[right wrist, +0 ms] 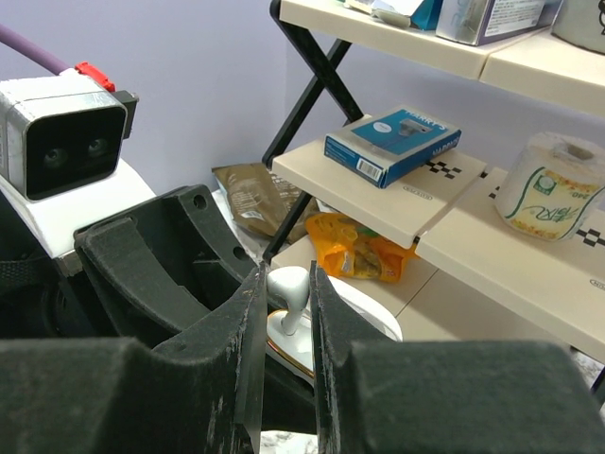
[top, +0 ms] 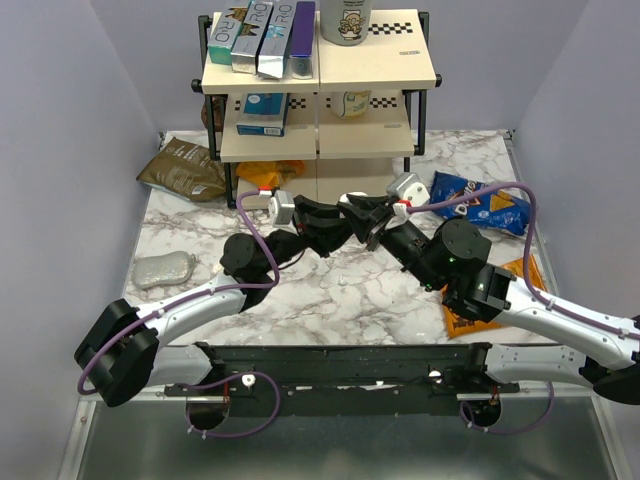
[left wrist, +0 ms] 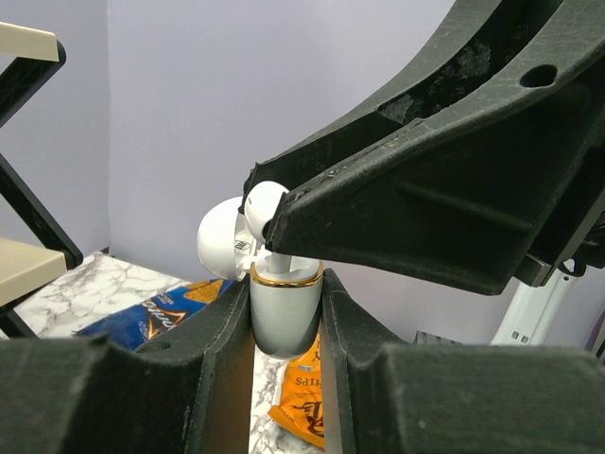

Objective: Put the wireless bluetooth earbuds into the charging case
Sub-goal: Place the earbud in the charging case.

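Observation:
My left gripper point(left wrist: 286, 295) is shut on a white charging case point(left wrist: 284, 317) with a gold rim, held upright above the table with its lid point(left wrist: 222, 236) flipped open. My right gripper point(right wrist: 285, 284) is shut on a white stemmed earbud point(right wrist: 288, 288), stem down, at the case's open mouth point(right wrist: 295, 348). The earbud's head also shows in the left wrist view point(left wrist: 265, 203), just under a right finger. In the top view both grippers meet mid-table, left point(top: 345, 212) and right point(top: 372, 215), around the case point(top: 352, 200). No second earbud is visible.
A beige shelf rack point(top: 320, 100) with boxes stands at the back. A blue chips bag point(top: 480, 200) and an orange bag point(top: 500, 290) lie on the right. A brown pouch point(top: 185, 170) and a grey pouch point(top: 163, 268) lie on the left.

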